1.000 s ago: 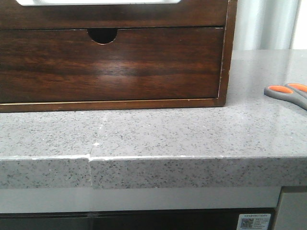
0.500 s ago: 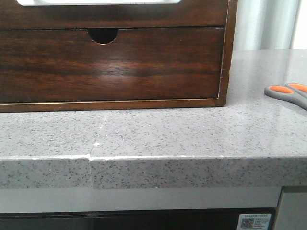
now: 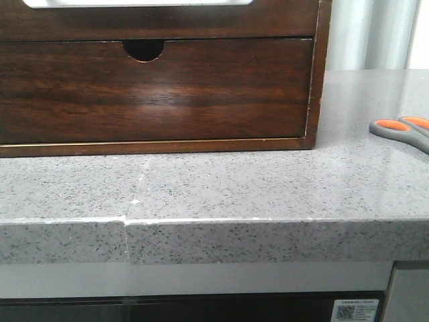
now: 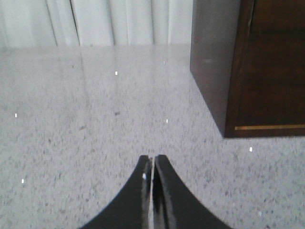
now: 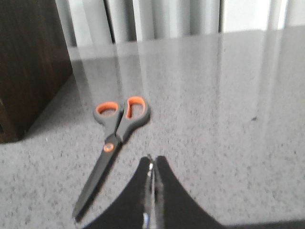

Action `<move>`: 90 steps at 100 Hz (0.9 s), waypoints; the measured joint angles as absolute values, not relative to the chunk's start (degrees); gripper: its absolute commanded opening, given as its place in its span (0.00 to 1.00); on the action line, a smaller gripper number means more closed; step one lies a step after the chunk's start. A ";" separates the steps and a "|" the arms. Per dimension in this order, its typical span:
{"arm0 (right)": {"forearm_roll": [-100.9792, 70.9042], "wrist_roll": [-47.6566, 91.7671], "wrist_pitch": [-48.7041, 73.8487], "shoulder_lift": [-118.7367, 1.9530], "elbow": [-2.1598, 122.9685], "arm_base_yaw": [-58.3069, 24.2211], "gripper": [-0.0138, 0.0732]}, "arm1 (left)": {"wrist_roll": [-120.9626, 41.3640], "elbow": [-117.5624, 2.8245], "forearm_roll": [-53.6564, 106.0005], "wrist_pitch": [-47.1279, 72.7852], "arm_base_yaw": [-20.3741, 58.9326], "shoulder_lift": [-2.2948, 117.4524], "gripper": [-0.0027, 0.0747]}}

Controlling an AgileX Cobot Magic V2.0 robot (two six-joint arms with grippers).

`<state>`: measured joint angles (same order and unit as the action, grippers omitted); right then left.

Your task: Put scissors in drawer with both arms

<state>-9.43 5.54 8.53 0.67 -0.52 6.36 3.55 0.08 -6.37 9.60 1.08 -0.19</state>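
The scissors (image 3: 401, 130), grey handles with orange-lined loops, lie flat on the grey stone counter at the far right of the front view, cut off by the frame edge. In the right wrist view the scissors (image 5: 116, 130) lie closed, and my right gripper (image 5: 153, 158) is shut and empty just beside their blades, above the counter. The drawer (image 3: 281, 20) with the wide pale cutout is the upper front of the wooden cabinet; only its lower strip shows. My left gripper (image 4: 153, 157) is shut and empty over bare counter beside the cabinet's side. Neither gripper shows in the front view.
Below the upper drawer sits a second drawer front with a small half-round notch (image 3: 143, 49). The cabinet (image 4: 257, 71) stands on the counter, and its dark side shows in the right wrist view (image 5: 28, 62). The counter's front edge (image 3: 214, 221) runs across. Pale curtains hang behind.
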 measured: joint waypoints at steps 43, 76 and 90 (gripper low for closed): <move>-9.68 5.54 4.28 0.67 -0.52 6.36 0.09 | 3.55 0.08 -6.37 0.51 1.08 -0.19 0.01; -9.90 5.66 0.00 0.67 -0.52 6.36 0.09 | 3.55 -0.03 -4.49 -2.11 1.08 -0.19 0.01; -12.45 5.66 0.00 0.67 -0.52 6.36 0.09 | 3.55 -1.25 -5.73 -1.76 1.08 -0.19 0.01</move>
<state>-12.45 5.66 0.00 0.67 -0.52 6.36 3.55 -1.25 -5.73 -1.76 1.08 -0.19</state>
